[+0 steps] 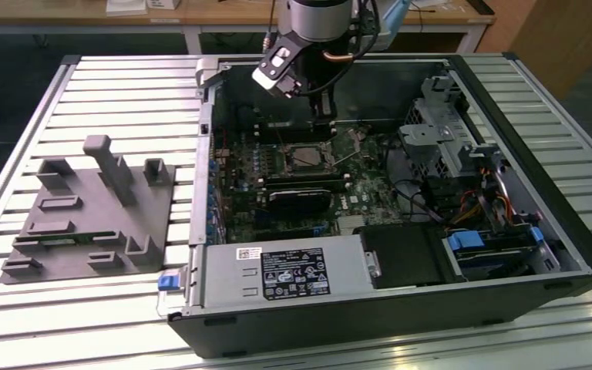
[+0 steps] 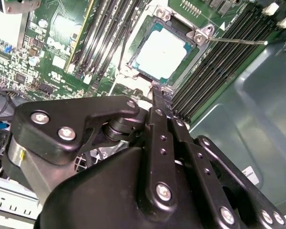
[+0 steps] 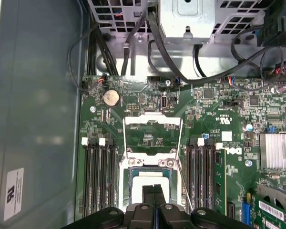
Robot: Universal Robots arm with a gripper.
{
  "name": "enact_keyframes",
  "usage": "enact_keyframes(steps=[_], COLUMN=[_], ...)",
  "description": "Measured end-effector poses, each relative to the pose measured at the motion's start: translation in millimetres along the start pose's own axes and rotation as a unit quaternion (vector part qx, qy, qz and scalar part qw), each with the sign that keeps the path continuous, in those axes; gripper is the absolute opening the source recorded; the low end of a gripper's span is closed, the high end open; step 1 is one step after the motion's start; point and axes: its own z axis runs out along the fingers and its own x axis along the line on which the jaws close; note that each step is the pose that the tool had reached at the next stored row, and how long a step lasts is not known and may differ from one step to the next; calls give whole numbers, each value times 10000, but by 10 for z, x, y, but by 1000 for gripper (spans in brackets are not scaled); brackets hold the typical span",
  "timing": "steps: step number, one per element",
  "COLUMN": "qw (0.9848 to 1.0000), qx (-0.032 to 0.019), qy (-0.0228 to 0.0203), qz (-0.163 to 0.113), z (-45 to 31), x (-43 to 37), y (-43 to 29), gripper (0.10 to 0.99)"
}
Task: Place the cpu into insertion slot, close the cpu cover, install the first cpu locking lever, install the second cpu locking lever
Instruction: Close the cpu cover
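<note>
**Computer case** (image 1: 378, 320): open-sided, lying flat; the gripper reaches down into it.

**Green circuit board** (image 3: 219, 119): spreads out under the jaws on all sides. Long black memory slots (image 3: 97, 176) run along both flanks of the jaws, parallel to the fingers' reach.

**Gripper** (image 3: 155, 188): black, two-fingered. The jaws are pressed together with nothing between them. The tips (image 2: 158, 89) hang at the near edge of the socket; contact with it cannot be told.

**Cpu cover** (image 3: 152, 120): thin silvery frame, swung open and lying beyond the jaws on the far side of the socket. Bare green board shows through its square window.

**Insertion slot** (image 3: 169, 164): square, metal-bordered, directly ahead of and below the fingertips.

**Cpu** (image 2: 164, 50): seated flat in the slot, its pale metal top facing up toward the jaws. It is square, so it has no long axis, and its edges line up with the socket's border. In the first wrist view the fingertips hide its near part.

**Locking levers**: two thin wire rods, both unlatched. One (image 2: 236, 41) angles out over the memory slots to one side of the jaws, and the other (image 3: 124, 143) runs along the opposite side of the open cover.
</note>
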Motion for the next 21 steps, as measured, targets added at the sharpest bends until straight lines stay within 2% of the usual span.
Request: enact_keyframes(steps=[21], qw=[10000], qx=[0], qy=[0], qz=[0], z=[20], x=[1], y=[192], gripper=[106])
